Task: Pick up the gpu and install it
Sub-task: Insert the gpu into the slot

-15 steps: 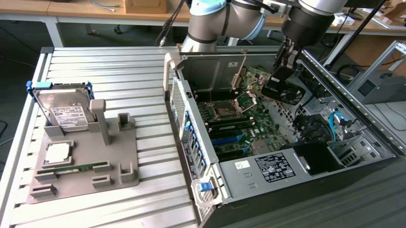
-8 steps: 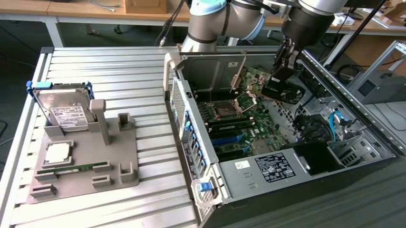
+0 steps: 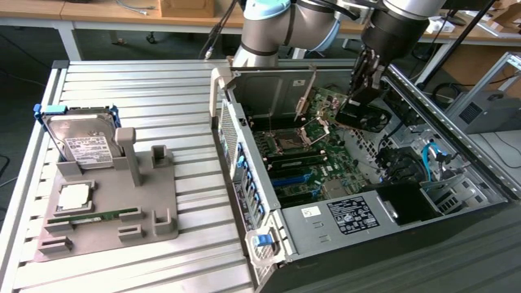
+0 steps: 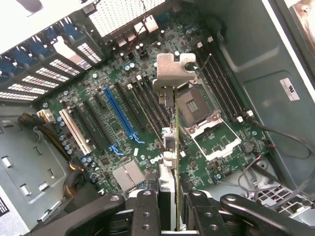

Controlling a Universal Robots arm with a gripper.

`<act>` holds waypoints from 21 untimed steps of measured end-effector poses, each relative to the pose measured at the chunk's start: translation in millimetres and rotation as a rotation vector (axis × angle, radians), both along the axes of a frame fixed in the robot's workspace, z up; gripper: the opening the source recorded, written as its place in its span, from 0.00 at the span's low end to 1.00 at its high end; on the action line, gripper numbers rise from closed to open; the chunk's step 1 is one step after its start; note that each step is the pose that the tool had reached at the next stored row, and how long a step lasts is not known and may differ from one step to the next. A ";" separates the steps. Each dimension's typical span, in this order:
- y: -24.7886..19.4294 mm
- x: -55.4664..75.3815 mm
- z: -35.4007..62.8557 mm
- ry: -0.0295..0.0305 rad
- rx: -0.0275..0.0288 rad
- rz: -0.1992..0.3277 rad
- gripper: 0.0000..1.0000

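Note:
The gpu (image 3: 324, 108) hangs inside the open computer case (image 3: 326, 223), above the green motherboard (image 3: 305, 165), with its pale metal bracket (image 3: 307, 91) toward the case's rear wall. My gripper (image 3: 360, 91) is shut on the card's far end. In the wrist view the gpu (image 4: 170, 147) is seen edge-on between my fingers (image 4: 146, 211), with its bracket (image 4: 173, 69) farthest from them. It hovers over the black slots between the blue slot (image 4: 120, 115) and the processor socket (image 4: 206, 118), apart from the board.
A grey holder (image 3: 114, 207) stands on the slatted table at the exterior view's left, carrying a silver hard drive (image 3: 82, 143), a narrow green memory stick (image 3: 102, 217) and a pale square chip (image 3: 73, 195). Case walls, cables (image 3: 431, 155) and the power supply (image 3: 358, 213) ring the motherboard.

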State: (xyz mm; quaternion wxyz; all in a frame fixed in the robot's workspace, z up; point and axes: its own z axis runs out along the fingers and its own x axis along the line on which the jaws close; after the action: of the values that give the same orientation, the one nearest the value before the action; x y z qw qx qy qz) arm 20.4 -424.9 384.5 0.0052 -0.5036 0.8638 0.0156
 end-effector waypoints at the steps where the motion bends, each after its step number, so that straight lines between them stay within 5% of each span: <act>1: 0.0 0.0 0.0 0.0000 0.0000 0.010 0.27; 21: 0.0 0.0 0.0 0.0001 0.0000 0.157 0.27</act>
State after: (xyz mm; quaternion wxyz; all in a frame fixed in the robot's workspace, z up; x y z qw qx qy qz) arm 20.4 -424.8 384.5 0.0039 -0.5696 0.8218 0.0160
